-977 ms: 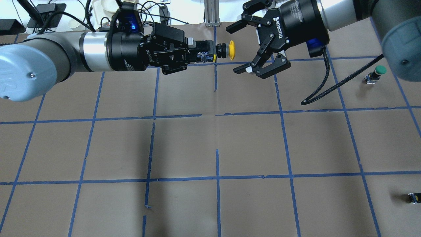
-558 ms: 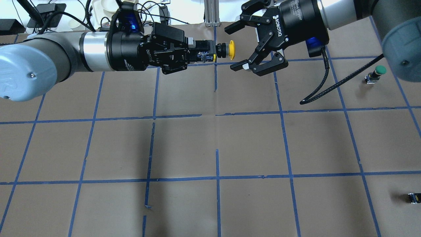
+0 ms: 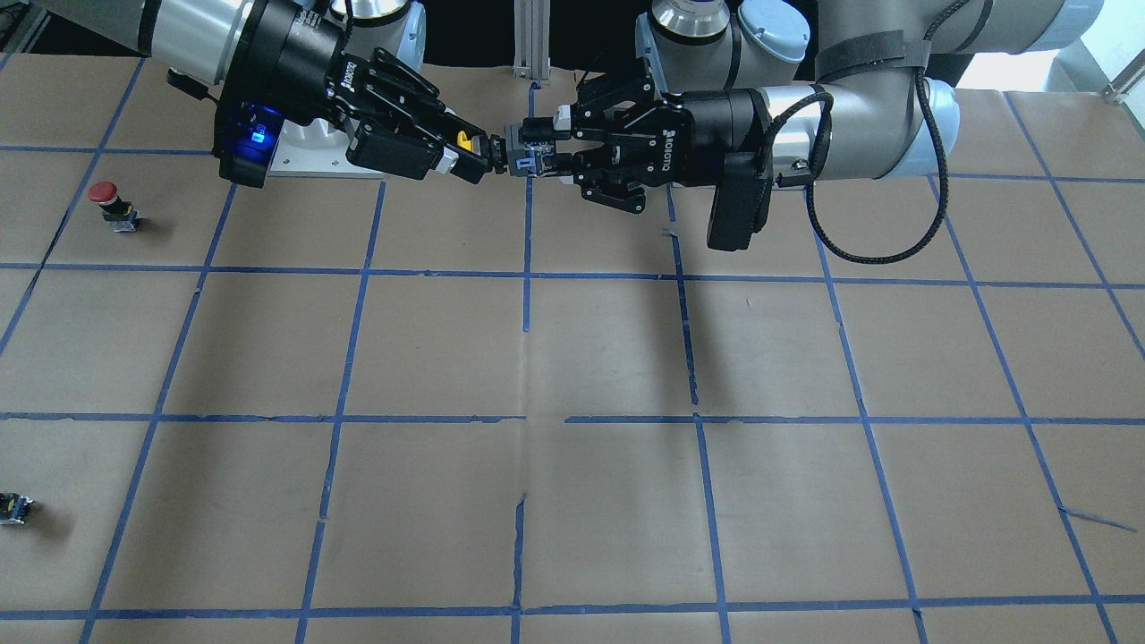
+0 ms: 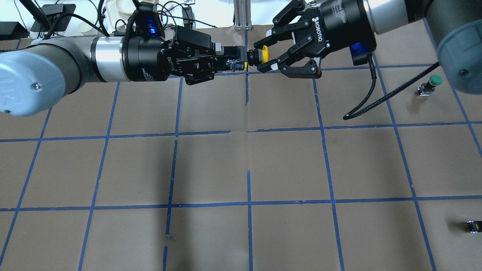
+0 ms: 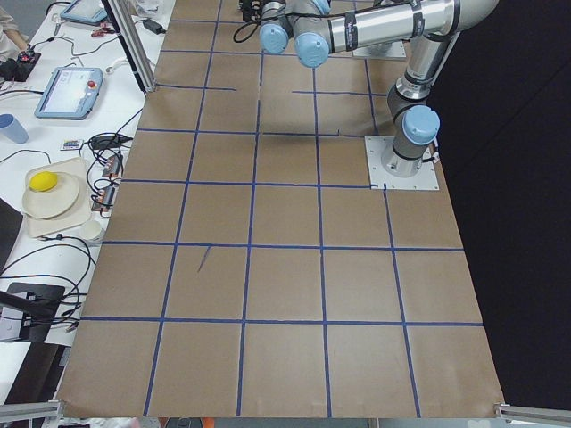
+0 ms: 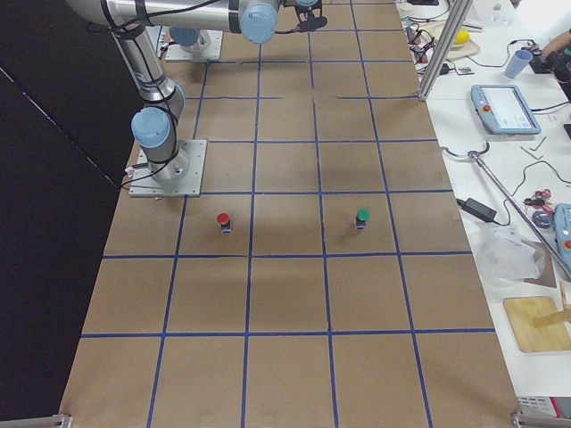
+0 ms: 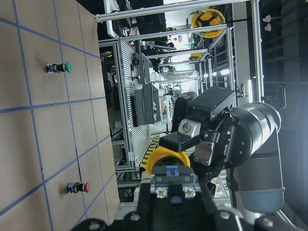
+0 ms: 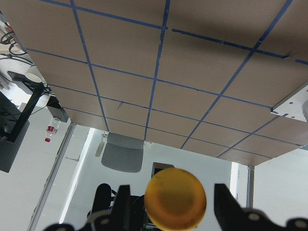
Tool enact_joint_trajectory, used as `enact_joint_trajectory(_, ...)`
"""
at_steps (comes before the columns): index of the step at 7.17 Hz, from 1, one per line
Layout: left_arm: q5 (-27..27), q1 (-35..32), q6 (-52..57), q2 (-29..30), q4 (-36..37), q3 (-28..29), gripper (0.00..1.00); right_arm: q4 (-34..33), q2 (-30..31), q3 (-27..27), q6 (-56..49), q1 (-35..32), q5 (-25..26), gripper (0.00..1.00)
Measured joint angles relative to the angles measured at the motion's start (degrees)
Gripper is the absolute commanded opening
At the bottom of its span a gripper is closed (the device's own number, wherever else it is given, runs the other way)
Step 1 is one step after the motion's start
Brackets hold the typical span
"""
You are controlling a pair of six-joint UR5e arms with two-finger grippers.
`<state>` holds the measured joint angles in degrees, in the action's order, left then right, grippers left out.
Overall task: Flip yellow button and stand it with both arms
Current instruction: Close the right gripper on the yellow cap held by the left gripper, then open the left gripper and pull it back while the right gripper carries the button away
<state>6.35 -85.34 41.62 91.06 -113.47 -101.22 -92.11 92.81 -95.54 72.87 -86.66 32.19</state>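
My left gripper (image 4: 236,59) is shut on the black-and-grey body of the yellow button (image 4: 265,54) and holds it level above the far middle of the table, cap pointing to my right. My right gripper (image 4: 261,56) is closed, with its fingers on either side of the yellow cap. In the right wrist view the cap (image 8: 175,197) sits between the two fingers (image 8: 120,207). In the front-facing view the button (image 3: 463,139) bridges the right gripper (image 3: 479,154) and the left gripper (image 3: 532,150). The left wrist view shows the button (image 7: 168,156) end-on.
A green-capped button (image 4: 431,83) stands on the table at the far right. A red-capped button (image 3: 107,201) stands beside the right arm's base. Brown paper with blue tape lines covers the table (image 4: 248,165).
My right gripper has moved left onto the yellow cap, and its fingers have narrowed around it. My left gripper and the button have stayed still.
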Motion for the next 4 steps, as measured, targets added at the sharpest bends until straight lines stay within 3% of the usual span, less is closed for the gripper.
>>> enact_joint_trajectory(1, 0.11, 0.00, -0.02, 0.00, 0.00, 0.00, 0.99, 0.00, 0.00, 0.01, -0.01, 0.01, 0.04, 0.21)
enact_joint_trajectory(4, 0.85, -0.01, -0.06, 0.11, -0.08, 0.03, 1.00, 0.00, -0.06, 0.19, 0.01, 0.21, 0.06, 0.21)
